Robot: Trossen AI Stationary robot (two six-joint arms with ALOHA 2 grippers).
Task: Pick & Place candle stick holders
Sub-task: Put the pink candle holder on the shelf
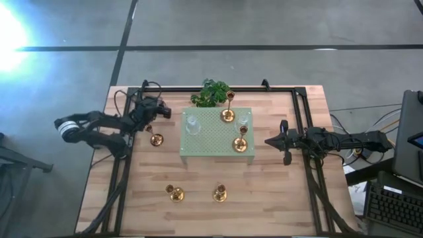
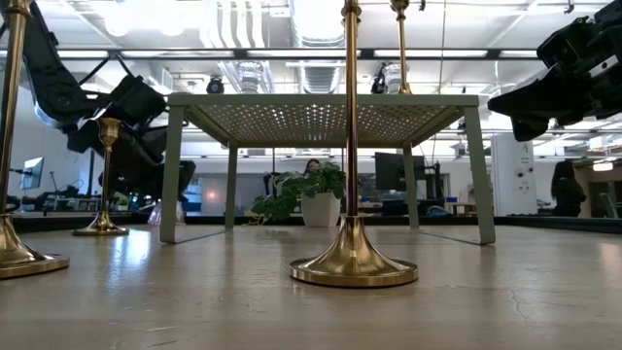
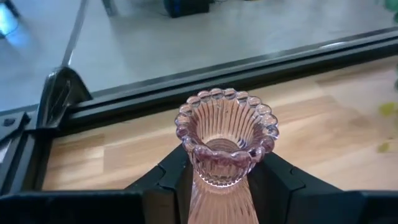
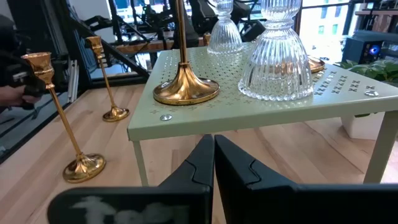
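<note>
Jaws of the left gripper [image 3: 217, 186] pinch the pink holder [image 3: 225, 140] above the desk [image 1: 264, 205]; right gripper [image 4: 213, 163] jaws are pressed together beside the stand [image 1: 205, 142].

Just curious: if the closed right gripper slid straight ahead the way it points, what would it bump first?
Probably the pale green stand: the right gripper points at its near edge, or perhaps just under it.

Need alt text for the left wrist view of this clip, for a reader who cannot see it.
The left hand is shut on a pink ribbed glass candle stick holder with a beaded rim, seen from above between the two dark fingers. Beyond it lie the wooden table top, its black edge rail and grey floor.
</note>
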